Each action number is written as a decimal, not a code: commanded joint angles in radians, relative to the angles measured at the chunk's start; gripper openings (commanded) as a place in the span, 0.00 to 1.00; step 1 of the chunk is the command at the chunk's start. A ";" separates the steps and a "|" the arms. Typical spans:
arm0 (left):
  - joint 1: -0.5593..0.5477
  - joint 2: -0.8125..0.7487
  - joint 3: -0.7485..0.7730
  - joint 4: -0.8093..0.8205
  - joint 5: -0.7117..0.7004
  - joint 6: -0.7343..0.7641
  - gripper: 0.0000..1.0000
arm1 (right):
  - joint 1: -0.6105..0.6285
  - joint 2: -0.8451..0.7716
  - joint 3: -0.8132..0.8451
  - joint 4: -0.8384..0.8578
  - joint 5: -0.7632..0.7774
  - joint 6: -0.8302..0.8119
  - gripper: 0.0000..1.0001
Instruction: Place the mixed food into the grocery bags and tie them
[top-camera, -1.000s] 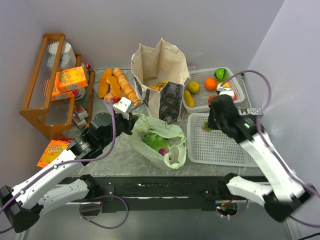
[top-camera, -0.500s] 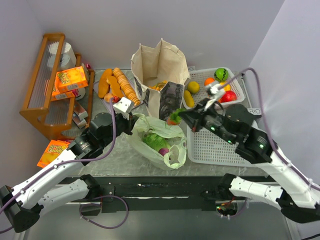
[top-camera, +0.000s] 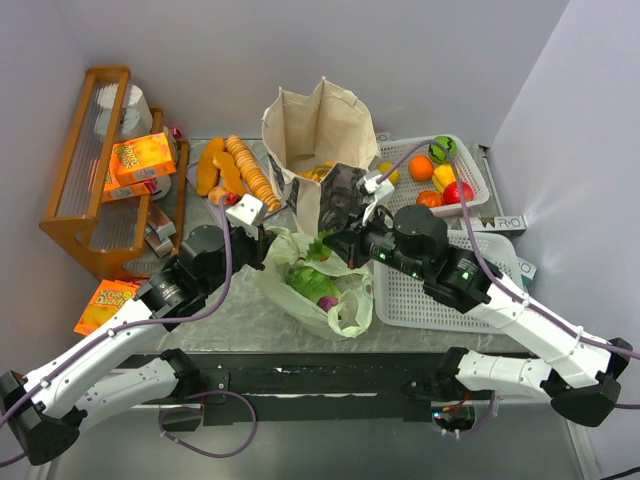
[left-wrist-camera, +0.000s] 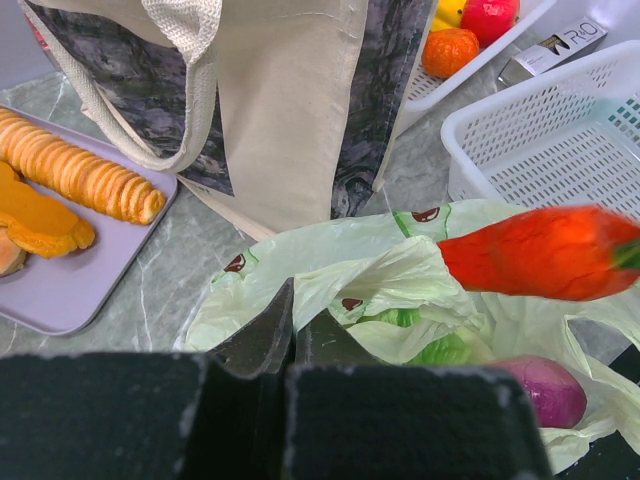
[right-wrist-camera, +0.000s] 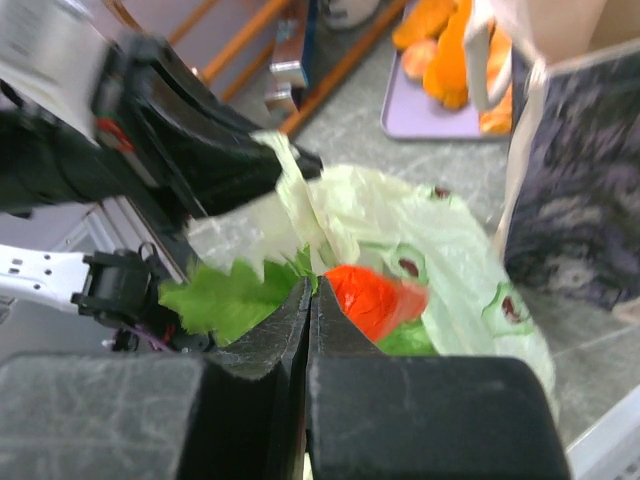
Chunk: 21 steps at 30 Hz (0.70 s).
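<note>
Gripping carrot (left-wrist-camera: 540, 252) at leafy end, right pincer (right-wrist-camera: 308, 292) above green bag (left-wrist-camera: 300, 268) mouth

The carrot (left-wrist-camera: 540, 252) hangs over the plastic bag (top-camera: 352, 312); tote (top-camera: 320, 130) behind, baskets (top-camera: 402, 308) right

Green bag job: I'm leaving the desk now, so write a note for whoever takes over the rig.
Left pincer: shut on the green bag rim, holding it open.
Right pincer: shut on the carrot, above the bag mouth.
Done: cabbage and a purple piece in the bag.
Left: drop carrot, bag the fruit from the basket, tie bag and tote.
</note>
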<state>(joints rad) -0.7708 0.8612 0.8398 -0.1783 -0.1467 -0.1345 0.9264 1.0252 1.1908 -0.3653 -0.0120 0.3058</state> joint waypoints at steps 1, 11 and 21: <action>0.004 -0.007 0.007 0.023 -0.001 0.010 0.01 | 0.011 -0.033 -0.062 0.012 0.010 0.042 0.00; 0.004 -0.011 0.005 0.026 -0.002 0.009 0.01 | 0.015 -0.102 -0.102 -0.133 0.112 0.082 0.00; 0.004 -0.007 0.005 0.025 -0.002 0.009 0.01 | 0.045 -0.064 -0.106 -0.141 0.175 0.078 0.00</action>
<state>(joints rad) -0.7708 0.8612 0.8398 -0.1783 -0.1467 -0.1345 0.9501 0.9165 1.0840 -0.5335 0.1249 0.3771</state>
